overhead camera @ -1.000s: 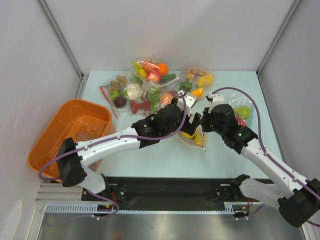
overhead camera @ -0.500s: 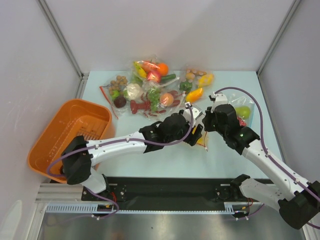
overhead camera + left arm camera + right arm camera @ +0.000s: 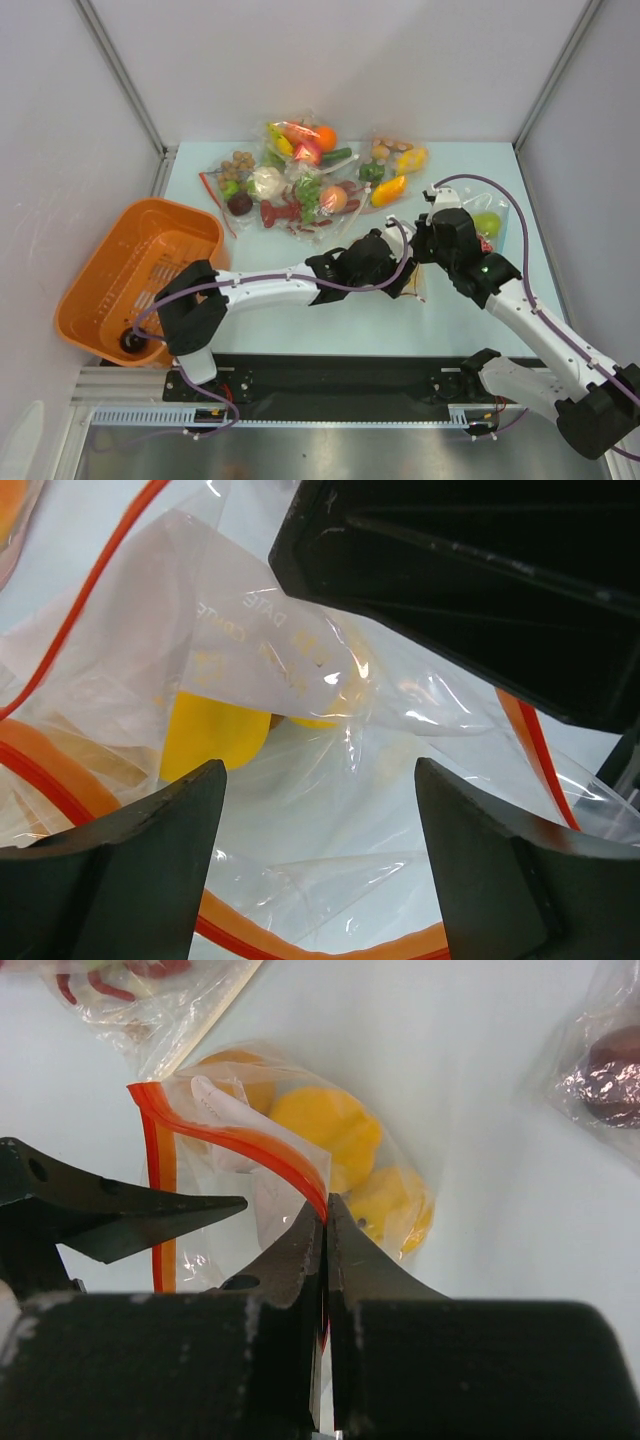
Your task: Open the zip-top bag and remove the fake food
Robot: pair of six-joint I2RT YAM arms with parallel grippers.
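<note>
The zip-top bag (image 3: 230,1160) is clear with an orange-red zip strip (image 3: 235,1138), and its mouth gapes open. Yellow fake food pieces (image 3: 330,1130) lie inside; they also show in the left wrist view (image 3: 215,735). My right gripper (image 3: 326,1205) is shut on the zip strip at one lip. My left gripper (image 3: 320,770) is open, its fingers (image 3: 150,850) straddling the bag mouth, with the strip (image 3: 300,935) below them. In the top view both grippers, left (image 3: 403,272) and right (image 3: 424,260), meet over the bag (image 3: 419,288), which is mostly hidden.
An orange basket (image 3: 110,255) stands at the left with a dark ball in it. A pile of other filled clear bags (image 3: 300,180) lies at the back. One bag with a green fruit (image 3: 487,224) lies right of my right arm.
My left gripper has moved right and nearer, closing in on the bag mouth beside the right gripper. The bag has shifted right and is now largely covered.
</note>
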